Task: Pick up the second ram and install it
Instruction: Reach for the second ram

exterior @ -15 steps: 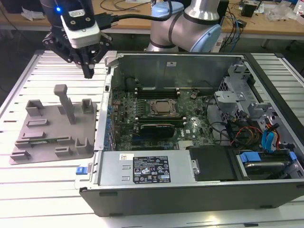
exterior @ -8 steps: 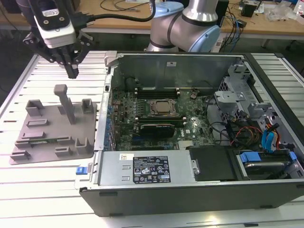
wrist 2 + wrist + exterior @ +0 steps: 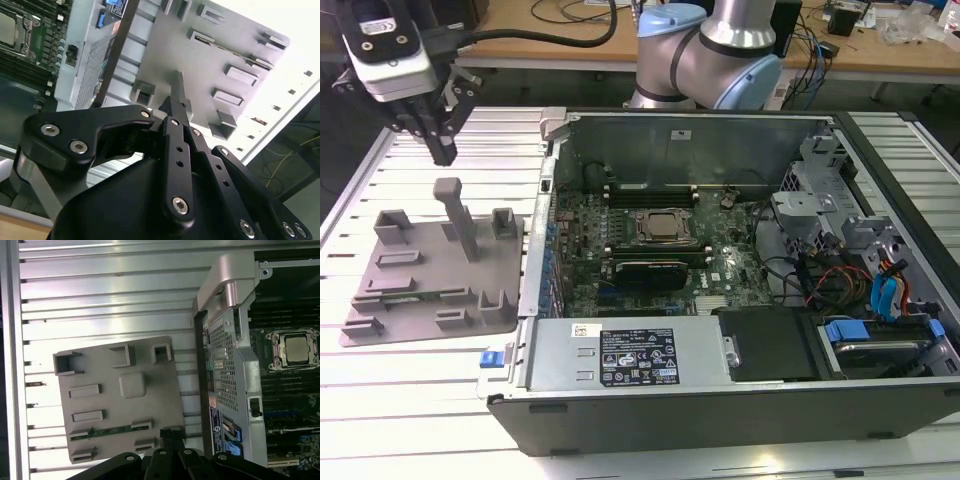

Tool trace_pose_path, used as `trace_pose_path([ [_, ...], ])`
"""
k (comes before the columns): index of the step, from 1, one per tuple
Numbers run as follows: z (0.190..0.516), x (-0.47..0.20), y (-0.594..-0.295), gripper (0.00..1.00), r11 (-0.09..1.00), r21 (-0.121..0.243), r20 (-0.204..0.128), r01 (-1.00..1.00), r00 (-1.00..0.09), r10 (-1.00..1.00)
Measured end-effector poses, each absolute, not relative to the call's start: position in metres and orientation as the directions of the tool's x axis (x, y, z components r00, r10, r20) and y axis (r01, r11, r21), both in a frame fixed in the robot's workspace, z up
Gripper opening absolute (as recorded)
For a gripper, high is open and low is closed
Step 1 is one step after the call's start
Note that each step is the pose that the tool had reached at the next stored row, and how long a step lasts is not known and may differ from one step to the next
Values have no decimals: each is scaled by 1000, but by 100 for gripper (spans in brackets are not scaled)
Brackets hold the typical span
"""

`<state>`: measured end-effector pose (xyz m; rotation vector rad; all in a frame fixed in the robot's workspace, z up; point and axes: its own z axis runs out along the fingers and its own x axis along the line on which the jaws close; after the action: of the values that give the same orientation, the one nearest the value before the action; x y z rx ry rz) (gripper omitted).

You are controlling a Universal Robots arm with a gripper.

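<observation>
Gripper state: the gripper is closed, its fingertips meeting in a point with nothing between them. It hangs in the air above the gray tray, over the tray's far edge and right above the tray's upright post.

Location of the ram: the ram stands on its long edge in a holder on the tray, near the edge closest to the exterior camera. It is outside the case and not yet picked up.

Governing relation: from the gripper, the ram lies downward and toward the tray's near edge, so tray surface separates the two both in height and across the plate. The ram's long axis runs along the exterior view's left-right line, parallel to the tray's near edge and roughly square to the side wall of the case.

In the first wrist view the ram appears as a thin green strip held between two small blocks. There the closed fingertips sit in line with that strip, just off its end nearest the case. Yet the gripper is off to the far side of the stick's axis, not over it.

Destination reference: the socket sits on the board inside the case, with long memory slots running along both of its sides. It is well apart from the ram, to the exterior view's right.
</observation>
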<state>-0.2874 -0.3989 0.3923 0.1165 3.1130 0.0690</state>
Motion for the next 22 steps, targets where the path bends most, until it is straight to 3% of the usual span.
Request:
trace_pose_path([
  [22, 391, -368, -399, 8, 996, 45, -24, 74, -997, 75],
])
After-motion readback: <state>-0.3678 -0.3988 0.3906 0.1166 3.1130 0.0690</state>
